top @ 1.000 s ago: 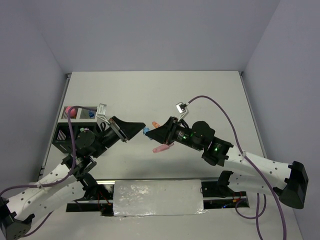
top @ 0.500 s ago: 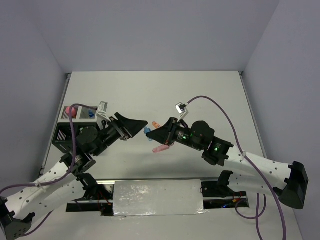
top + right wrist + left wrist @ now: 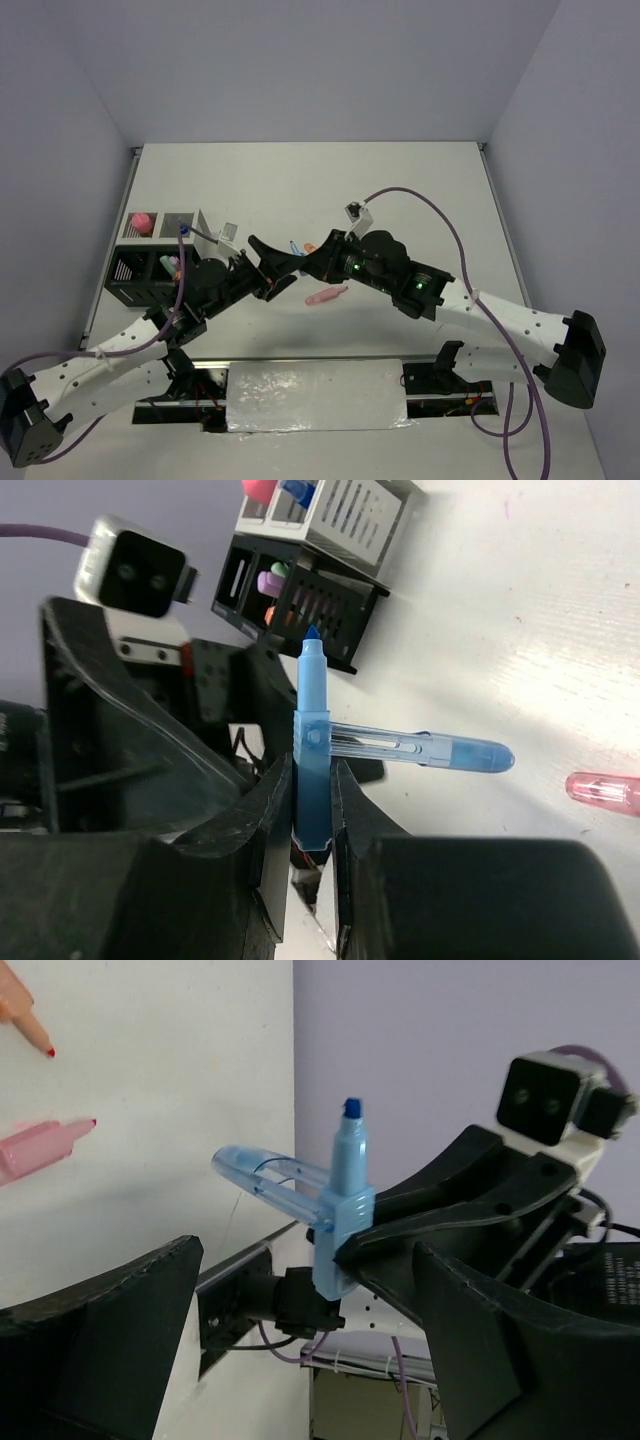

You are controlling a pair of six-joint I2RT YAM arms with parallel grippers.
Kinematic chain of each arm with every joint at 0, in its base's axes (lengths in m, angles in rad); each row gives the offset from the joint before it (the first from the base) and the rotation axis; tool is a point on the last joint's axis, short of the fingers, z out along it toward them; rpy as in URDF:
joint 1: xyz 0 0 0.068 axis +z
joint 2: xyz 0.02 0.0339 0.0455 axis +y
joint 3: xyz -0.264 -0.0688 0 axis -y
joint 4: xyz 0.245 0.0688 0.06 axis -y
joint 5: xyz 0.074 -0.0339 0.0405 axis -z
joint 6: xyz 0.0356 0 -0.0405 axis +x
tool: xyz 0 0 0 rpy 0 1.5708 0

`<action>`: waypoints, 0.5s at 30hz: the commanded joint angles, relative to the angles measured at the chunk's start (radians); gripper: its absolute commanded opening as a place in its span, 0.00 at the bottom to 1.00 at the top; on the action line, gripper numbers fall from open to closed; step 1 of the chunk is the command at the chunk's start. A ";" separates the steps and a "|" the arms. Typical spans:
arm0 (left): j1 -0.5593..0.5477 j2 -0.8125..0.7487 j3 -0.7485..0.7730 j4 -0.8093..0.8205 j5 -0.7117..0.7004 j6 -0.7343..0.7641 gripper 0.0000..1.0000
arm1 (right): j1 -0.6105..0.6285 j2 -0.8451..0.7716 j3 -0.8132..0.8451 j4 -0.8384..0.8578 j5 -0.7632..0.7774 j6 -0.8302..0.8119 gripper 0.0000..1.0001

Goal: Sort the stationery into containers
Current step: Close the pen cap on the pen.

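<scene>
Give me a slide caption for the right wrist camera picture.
Right gripper clamps a blue highlighter by its base, clear cap sticking out sideways, slatted organizer behind.

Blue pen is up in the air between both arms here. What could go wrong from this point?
1. The right claw pinches the blue pen only near its bottom end, so it may pivot or slip out.
2. Its clear cap juts out sideways and the tip is bare; it might snag on an organizer wall or leave ink.
3. The open left claw sits close around the pen and may knock it.
</scene>
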 commanded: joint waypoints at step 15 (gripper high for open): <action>-0.034 -0.040 -0.044 0.207 -0.187 -0.099 0.95 | -0.003 0.069 0.028 0.237 -0.308 -0.016 0.00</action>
